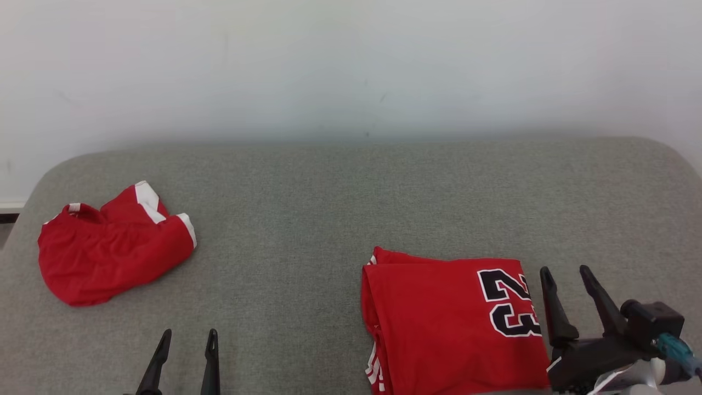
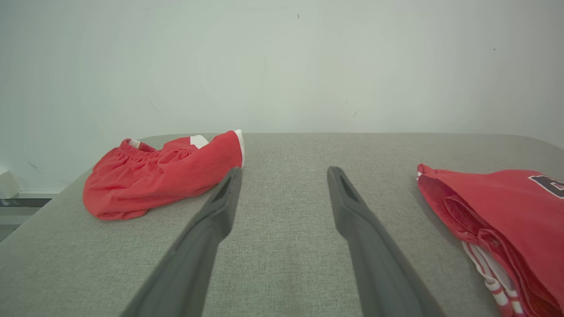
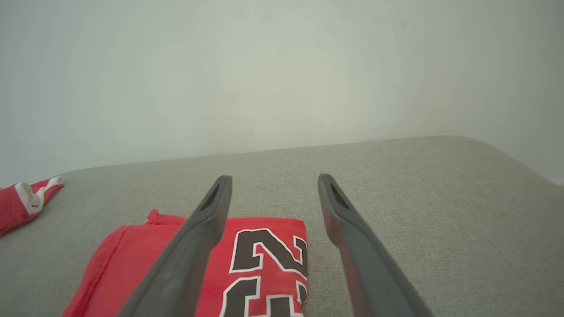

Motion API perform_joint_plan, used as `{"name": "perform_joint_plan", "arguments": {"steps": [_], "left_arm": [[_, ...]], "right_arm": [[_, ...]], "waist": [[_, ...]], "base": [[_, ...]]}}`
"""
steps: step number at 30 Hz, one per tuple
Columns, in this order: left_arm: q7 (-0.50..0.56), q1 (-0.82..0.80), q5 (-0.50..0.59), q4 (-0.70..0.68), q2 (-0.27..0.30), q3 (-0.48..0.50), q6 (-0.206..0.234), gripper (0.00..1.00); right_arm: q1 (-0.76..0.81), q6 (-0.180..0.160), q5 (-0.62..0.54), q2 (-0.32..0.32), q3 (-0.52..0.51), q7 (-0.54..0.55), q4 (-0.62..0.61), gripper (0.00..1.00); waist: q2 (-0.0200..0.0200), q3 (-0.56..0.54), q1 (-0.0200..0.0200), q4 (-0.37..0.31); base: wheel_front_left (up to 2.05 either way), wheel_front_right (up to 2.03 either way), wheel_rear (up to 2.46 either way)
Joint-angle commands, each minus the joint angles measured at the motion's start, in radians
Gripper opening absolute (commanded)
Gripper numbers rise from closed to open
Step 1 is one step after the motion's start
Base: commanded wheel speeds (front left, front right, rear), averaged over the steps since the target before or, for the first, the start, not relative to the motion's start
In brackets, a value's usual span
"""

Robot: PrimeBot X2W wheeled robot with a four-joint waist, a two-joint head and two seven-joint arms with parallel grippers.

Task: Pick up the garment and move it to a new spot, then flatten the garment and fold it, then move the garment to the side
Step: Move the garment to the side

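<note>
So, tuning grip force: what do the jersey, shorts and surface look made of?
Jersey: thin red cloth, probably synthetic knit; folds flat, soft edges.
Shorts: similar red cloth, crumpled, gathered waistband.
Surface: matte grey woven upholstery, coarse weave visible; seemingly padded, rounded corners.

A grey woven-fabric padded surface with rounded corners [image 1: 307, 219] carries two things. Just to the left of my right pincer [image 1: 565, 269], a folded red jersey with a dark, white-edged 23 [image 1: 449, 323] lies flat on the cloth. Ahead and to the left of my left pincer [image 1: 190, 332] sits a crumpled pair of red shorts with white trim [image 1: 104, 258], well apart from the jersey.
</note>
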Motion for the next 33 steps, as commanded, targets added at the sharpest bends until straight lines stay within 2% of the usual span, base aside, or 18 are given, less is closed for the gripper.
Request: {"name": "perform_joint_plan", "arguments": {"steps": [1,10,27,28,29,30,33], "left_arm": [[-0.003,-0.01,-0.004,0.002,-0.002,-0.001,0.0,1.0],[-0.003,-0.039,-0.007,0.011,-0.003,-0.009,-0.006,1.0],[-0.003,-0.088,-0.011,0.031,0.0,-0.015,-0.008,1.0],[-0.003,-0.089,-0.011,0.031,0.0,-0.014,-0.008,1.0],[-0.003,-0.09,-0.012,0.031,0.0,-0.012,-0.008,1.0],[-0.003,-0.092,-0.013,0.031,0.0,-0.011,-0.009,1.0],[-0.003,-0.096,-0.013,0.028,-0.001,-0.006,-0.009,1.0]], "right_arm": [[-0.009,-0.003,-0.001,-0.006,0.002,0.002,0.01,1.0],[-0.118,-0.003,-0.011,-0.048,0.018,0.047,0.232,1.0],[-0.238,-0.003,0.023,-0.013,0.092,0.041,0.604,1.0],[-0.24,-0.003,0.028,-0.007,0.098,0.039,0.617,0.73],[-0.244,-0.003,0.033,-0.001,0.107,0.037,0.626,0.31],[-0.249,-0.003,0.041,0.003,0.114,0.029,0.629,0.0],[-0.278,-0.003,0.062,-0.008,0.132,0.017,0.636,0.0]], "waist": [[0.0,0.01,0.0,0.013],[0.0,0.051,0.0,0.044],[0.0,0.104,0.0,0.074],[0.0,0.105,0.0,0.074],[0.0,0.106,0.0,0.074],[0.0,0.107,0.0,0.074],[0.0,0.116,0.0,0.069]], "base": [[0.0,0.0,0.0],[0.0,0.0,0.0],[0.0,0.0,0.0],[0.0,0.0,0.0],[0.0,0.0,0.0],[0.0,0.0,0.0],[0.0,0.0,0.0]]}}
